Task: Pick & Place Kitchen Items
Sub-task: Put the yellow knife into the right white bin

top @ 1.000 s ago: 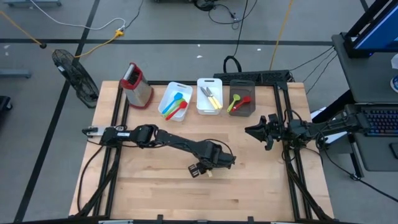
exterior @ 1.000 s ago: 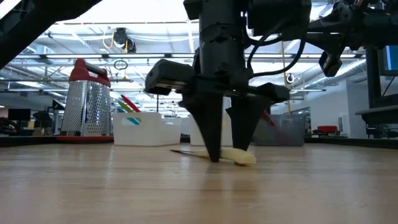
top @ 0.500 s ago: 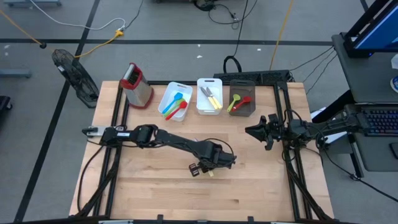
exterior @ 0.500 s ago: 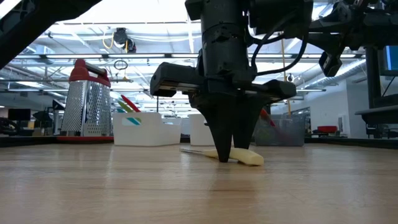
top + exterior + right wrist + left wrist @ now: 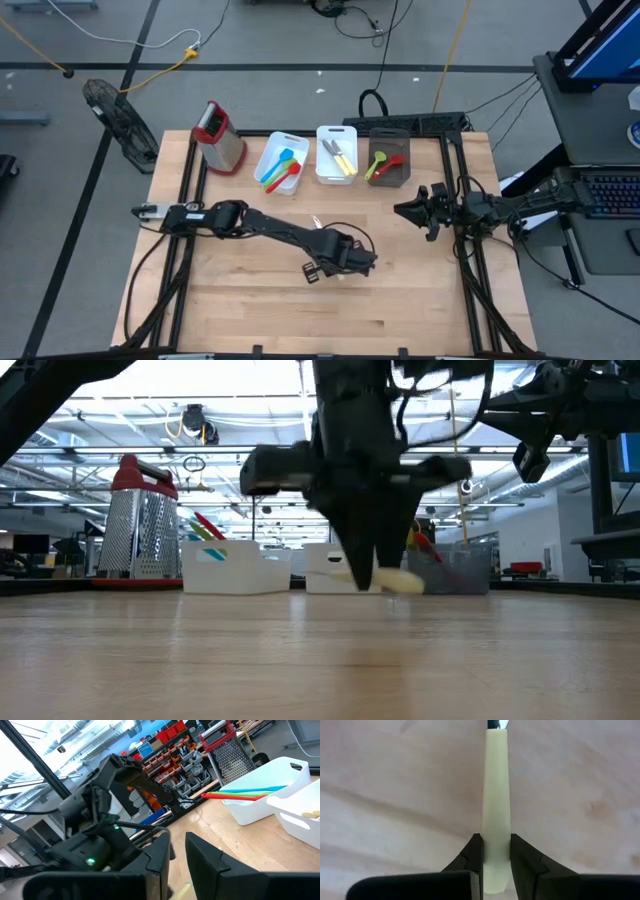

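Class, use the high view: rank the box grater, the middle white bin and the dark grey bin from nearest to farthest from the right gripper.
Measured from the right gripper, waiting at the table's right side:
1. Dark grey bin, rightmost in the back row.
2. Middle white bin, just left of it.
3. Box grater, far back-left corner.

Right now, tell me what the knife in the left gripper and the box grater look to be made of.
Knife, pinched in the left gripper: the handle looks like smooth pale yellow plastic with a soft, even sheen; only a dark sliver of blade shows, probably metal. Box grater: the body looks like bare metal, grey and dotted with rows of holes; its red top is likely plastic, matte and uniform.
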